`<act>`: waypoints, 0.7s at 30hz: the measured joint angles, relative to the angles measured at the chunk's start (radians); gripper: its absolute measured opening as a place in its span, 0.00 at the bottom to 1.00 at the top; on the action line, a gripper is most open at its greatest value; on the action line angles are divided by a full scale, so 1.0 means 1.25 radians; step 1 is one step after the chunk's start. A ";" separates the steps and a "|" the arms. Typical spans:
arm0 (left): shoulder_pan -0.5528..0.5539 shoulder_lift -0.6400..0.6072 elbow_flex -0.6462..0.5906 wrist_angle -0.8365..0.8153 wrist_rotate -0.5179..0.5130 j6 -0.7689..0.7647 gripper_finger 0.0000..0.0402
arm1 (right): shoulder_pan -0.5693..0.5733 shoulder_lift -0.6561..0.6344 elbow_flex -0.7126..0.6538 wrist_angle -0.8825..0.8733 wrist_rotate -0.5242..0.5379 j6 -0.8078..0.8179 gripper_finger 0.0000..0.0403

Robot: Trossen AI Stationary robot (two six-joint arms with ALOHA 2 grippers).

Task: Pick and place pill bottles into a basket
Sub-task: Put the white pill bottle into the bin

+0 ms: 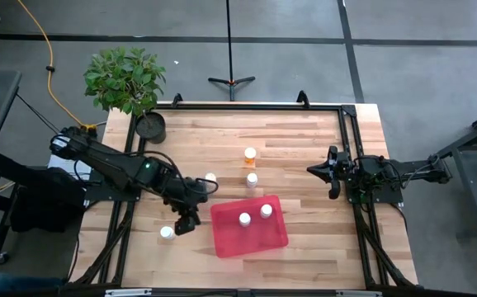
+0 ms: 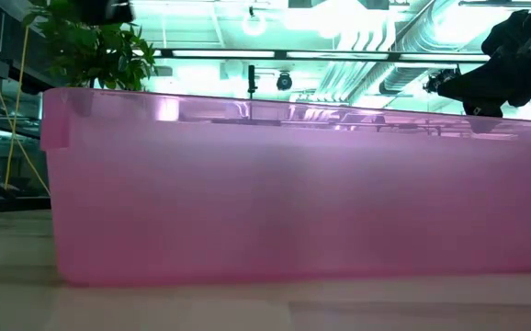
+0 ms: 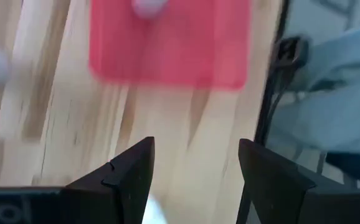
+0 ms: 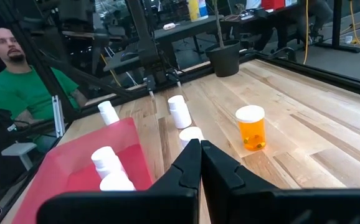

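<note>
Pale plank table, glossy red basket with two white-capped pill bottles, left gripper spread empty, right gripper clenched.

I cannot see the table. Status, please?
Left gripper open beside basket. Right gripper shut, parked. Two pill bottles in, four out. Nothing blocking.

You see a table of pale planked wood with a smooth, slightly shiny finish. The basket is red translucent plastic. The amber pill bottle is glossy clear plastic with a white cap.
</note>
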 joint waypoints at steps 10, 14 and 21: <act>-0.114 0.000 0.000 -0.144 -0.030 -0.078 0.66 | 0.000 0.000 0.000 0.000 0.000 0.000 0.00; -0.169 0.000 -0.001 -0.148 -0.087 -0.110 0.66 | 0.000 0.000 0.000 0.000 0.000 0.000 0.00; -0.256 0.000 -0.064 -0.121 -0.122 -0.194 0.66 | 0.000 0.000 0.000 0.000 0.000 0.000 0.00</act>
